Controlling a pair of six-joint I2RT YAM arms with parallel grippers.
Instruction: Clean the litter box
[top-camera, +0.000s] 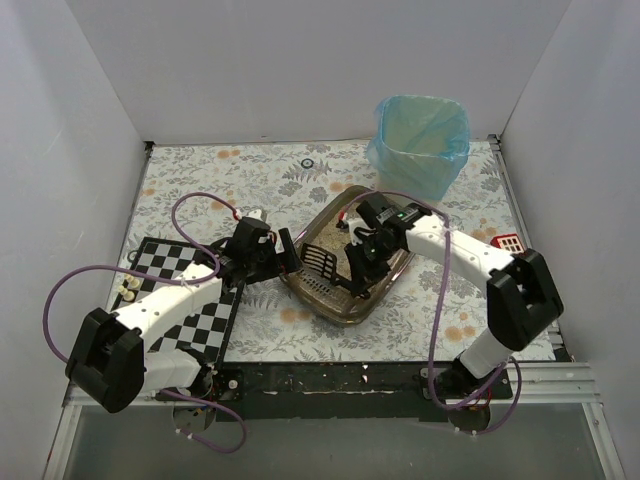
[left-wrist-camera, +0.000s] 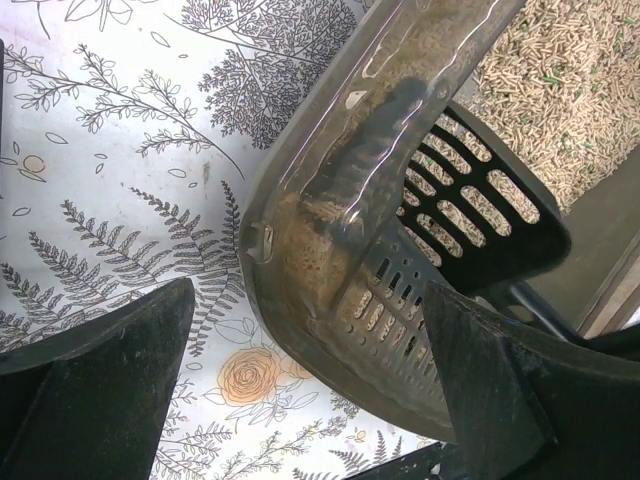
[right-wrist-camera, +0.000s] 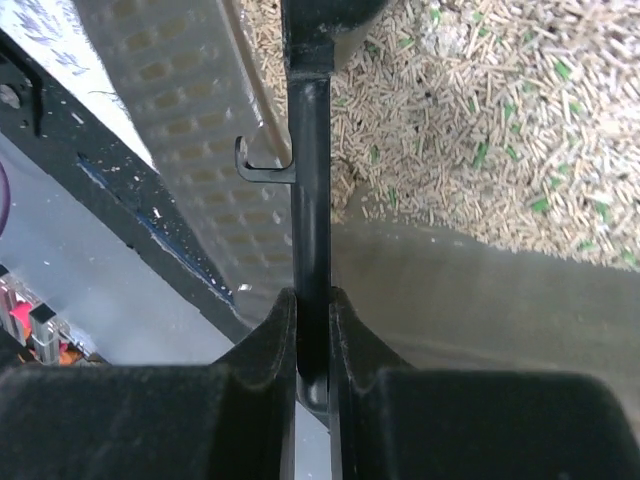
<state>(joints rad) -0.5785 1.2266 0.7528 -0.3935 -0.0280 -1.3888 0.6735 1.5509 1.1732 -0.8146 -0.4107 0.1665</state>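
In the middle of the floral-patterned tablecloth (top-camera: 260, 180) sits the shallow, rounded-rectangular litter box of dark brown translucent plastic (top-camera: 340, 305), turned corner-on to you and holding beige pellet litter (right-wrist-camera: 480, 120). Your right gripper (right-wrist-camera: 312, 325) has its jaws pinched narrow on the thin black handle of the black slotted plastic scoop (top-camera: 318, 262). The scoop's head lies inside the tray toward its left corner. Your left gripper (left-wrist-camera: 300, 390) stands with jaws wide, one finger outside the wall over the cloth and the other over the inside, so the tray's rounded left corner lies between them. Whether either pad touches the plastic cannot be told. By my reading you are in the scooping step, with the box about to be braced. The next move likely calls for closing the left jaws on that corner wall to steady the tray. Then drive the scoop's leading edge under the litter, lift it level, and let loose pellets sift through the slots. Only after that carry anything to the bin lined with a pale blue bag (top-camera: 420, 140), just beyond the tray's far corner.
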